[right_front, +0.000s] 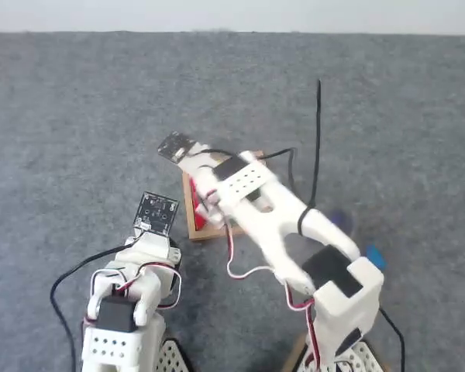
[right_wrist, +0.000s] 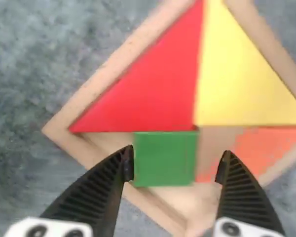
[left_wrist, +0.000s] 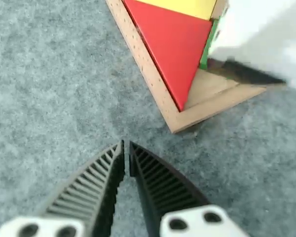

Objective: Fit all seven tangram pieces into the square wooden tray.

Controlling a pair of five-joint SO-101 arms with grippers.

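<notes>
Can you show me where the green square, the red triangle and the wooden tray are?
green square [right_wrist: 164,158]: right wrist view, middle of its top face.
red triangle [right_wrist: 155,89]: right wrist view, centre of its face.
wooden tray [left_wrist: 153,74]: left wrist view, on its raised rim.

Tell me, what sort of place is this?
Probably a small robotics lab or hobby workbench. A white robot arm stands beside a second arm on a grey felt-like table cover, and a wooden puzzle tray holding coloured pieces lies under one of them.
</notes>
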